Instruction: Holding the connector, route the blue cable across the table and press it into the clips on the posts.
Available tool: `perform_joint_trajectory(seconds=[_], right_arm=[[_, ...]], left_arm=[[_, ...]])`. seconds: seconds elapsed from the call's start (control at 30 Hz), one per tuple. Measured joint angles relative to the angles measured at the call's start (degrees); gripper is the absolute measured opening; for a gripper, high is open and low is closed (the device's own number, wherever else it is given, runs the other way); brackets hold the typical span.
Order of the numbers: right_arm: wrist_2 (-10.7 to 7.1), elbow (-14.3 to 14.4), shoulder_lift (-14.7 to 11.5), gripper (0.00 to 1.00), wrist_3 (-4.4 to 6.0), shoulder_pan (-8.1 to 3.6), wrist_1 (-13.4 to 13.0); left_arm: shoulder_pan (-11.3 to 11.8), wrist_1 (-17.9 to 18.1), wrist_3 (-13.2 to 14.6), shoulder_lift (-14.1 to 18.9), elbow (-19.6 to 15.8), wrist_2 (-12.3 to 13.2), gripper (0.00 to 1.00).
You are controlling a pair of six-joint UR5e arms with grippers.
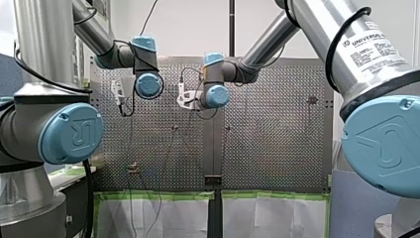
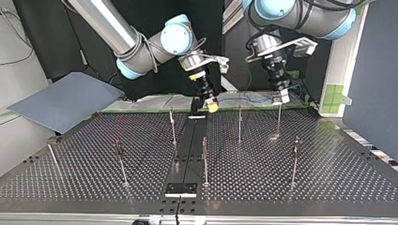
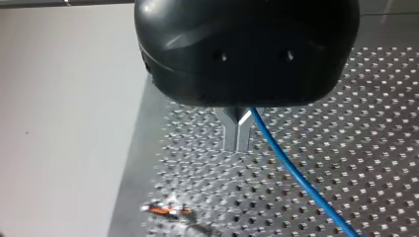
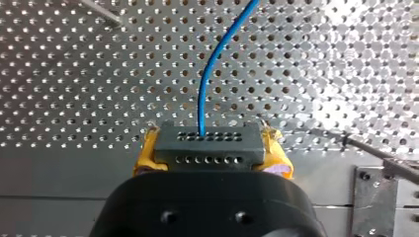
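1. The connector [image 4: 207, 140] is held clamped in the right gripper [image 4: 210, 154], yellow pads, mid far edge of the table [image 2: 281, 187] in the top view.
2. The left gripper [image 3: 236, 136] is closed; the blue cable [image 3: 291, 170] is seen just beside it.
3. Routing is judged barely begun; the nearest post [image 2: 240, 123] is to be approached next.

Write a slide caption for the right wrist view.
My right gripper clamps the connector between yellow pads; the blue cable runs ahead over the perforated table.
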Motion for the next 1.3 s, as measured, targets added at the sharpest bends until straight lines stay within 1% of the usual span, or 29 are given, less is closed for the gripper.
perform_joint_trajectory(seconds=[0.2,0.47,0.6,0.83,1.07,1.3], right_arm=[[-0.73,-3.29,0.10,0.00,0.69,0.03,3.30],[-1.37,-7.61,0.20,0.00,0.92,0.02,7.62],[-1.77,-9.95,0.29,0.00,1.03,0.04,9.88],[-2.88,-13.45,0.67,0.00,1.11,0.07,11.83],[-3.77,-17.34,2.62,0.00,1.02,0.40,14.80],[-4.11,-20.99,3.85,0.00,0.95,0.83,15.64]], left_arm=[[0.80,-0.99,-0.08,0.76,0.71,0.94,0.02],[1.63,-1.25,-0.31,0.50,2.17,3.25,0.02],[2.12,-1.94,-0.32,0.40,3.29,3.56,0.02],[3.09,-3.01,-0.32,0.38,4.80,3.51,0.02],[4.39,-3.63,-0.38,0.38,5.89,4.07,0.02],[5.94,-3.92,-0.46,-0.39,6.50,4.97,0.02]])
